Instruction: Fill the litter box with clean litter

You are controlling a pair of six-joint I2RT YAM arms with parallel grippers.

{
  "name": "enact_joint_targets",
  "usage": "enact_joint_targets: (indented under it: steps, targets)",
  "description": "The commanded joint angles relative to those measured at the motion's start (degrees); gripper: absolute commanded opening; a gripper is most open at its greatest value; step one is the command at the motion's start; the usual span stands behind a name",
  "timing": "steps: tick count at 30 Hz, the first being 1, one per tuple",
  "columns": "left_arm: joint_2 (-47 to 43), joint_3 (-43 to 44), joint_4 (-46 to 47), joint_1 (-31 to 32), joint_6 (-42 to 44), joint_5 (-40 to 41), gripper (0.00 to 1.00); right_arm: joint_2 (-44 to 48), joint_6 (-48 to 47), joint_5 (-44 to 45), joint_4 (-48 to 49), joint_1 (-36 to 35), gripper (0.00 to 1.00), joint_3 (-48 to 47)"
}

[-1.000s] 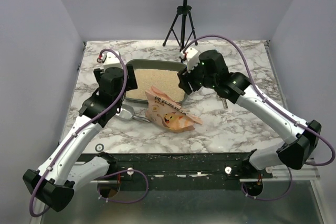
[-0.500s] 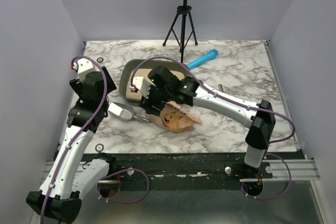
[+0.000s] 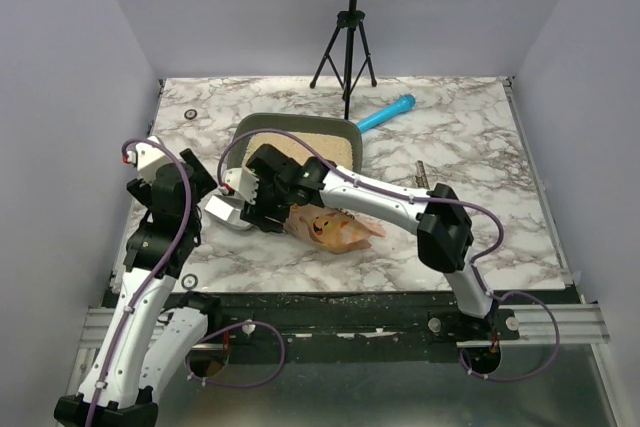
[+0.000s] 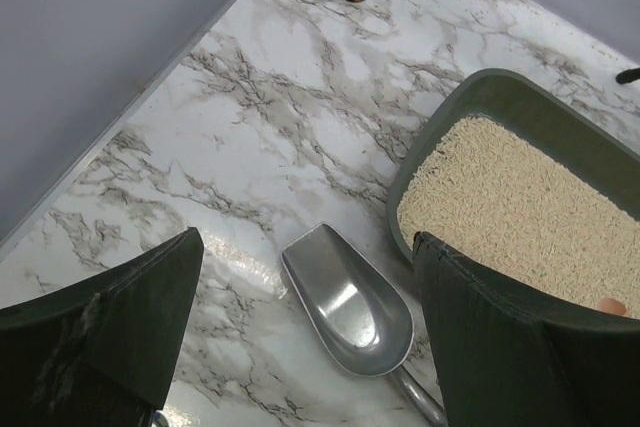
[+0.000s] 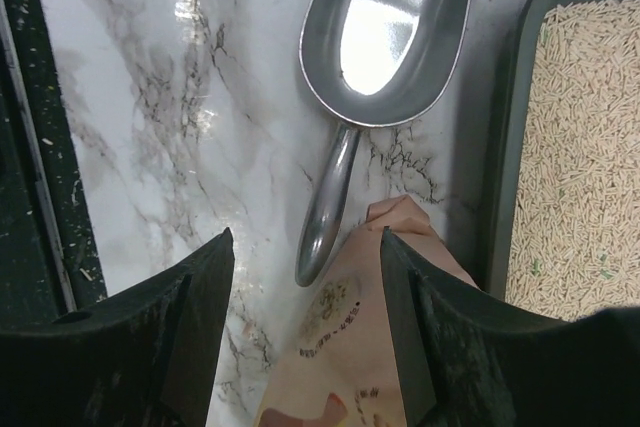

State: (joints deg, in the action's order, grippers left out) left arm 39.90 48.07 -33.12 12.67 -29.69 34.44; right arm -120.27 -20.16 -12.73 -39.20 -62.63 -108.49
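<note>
The litter box (image 3: 243, 127) is a dark grey-green tray at the table's middle back, and pale beige clean litter (image 3: 300, 145) covers its floor. It also shows in the left wrist view (image 4: 470, 107) and the right wrist view (image 5: 508, 147). A silver scoop (image 3: 222, 212) lies empty on the marble left of the box. My right gripper (image 5: 305, 237) is open, with the scoop handle (image 5: 325, 202) and a corner of the orange-pink bag (image 5: 370, 347) between its fingers. My left gripper (image 4: 307, 242) is open and empty high up, left of the scoop bowl (image 4: 350, 307).
The orange-pink printed bag (image 3: 335, 227) lies flat in front of the box. A blue cylinder (image 3: 386, 113) lies behind the box's right corner. A black tripod (image 3: 345, 42) stands at the back. A small dark stick (image 3: 421, 175) lies right of the box.
My right arm swung from the box's right side across to the left, down over the scoop handle. My left arm drew back left and nearer. The blue cylinder came into view.
</note>
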Motion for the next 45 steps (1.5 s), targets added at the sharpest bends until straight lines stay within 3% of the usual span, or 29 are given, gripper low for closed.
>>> enact_joint_targets:
  steps: [1,8,23,26,32,41,45]
  targets:
    - [-3.16,-0.52,0.69,-0.97,-1.95,3.97,0.94,-4.0,0.04,2.71,-0.79,-0.39,0.69,-2.87]
    - [-7.9,-1.4,0.52,-2.29,-3.18,8.37,0.96,-7.43,0.21,3.59,-1.14,-0.56,0.69,-3.31]
    - [-9.31,-1.93,2.01,-2.82,-2.74,5.12,0.98,-13.15,-0.67,7.98,-2.19,-0.91,0.65,-3.57]
    - [-9.4,-2.02,2.1,-2.82,-2.74,4.85,0.98,-14.12,-0.49,8.42,-2.55,-0.91,0.51,-4.1]
    - [-9.84,-2.11,2.27,-3.0,-2.65,4.85,0.98,-13.24,0.39,8.51,-1.85,-0.91,0.01,-3.75]
    - [-12.47,-2.46,2.01,-3.26,-3.35,7.57,0.98,-4.2,5.83,10.35,1.67,-1.18,0.01,-1.99]
    - [-14.32,-2.98,2.54,-3.26,-4.06,8.19,0.98,2.92,9.17,15.62,2.55,-1.18,0.0,-2.08]
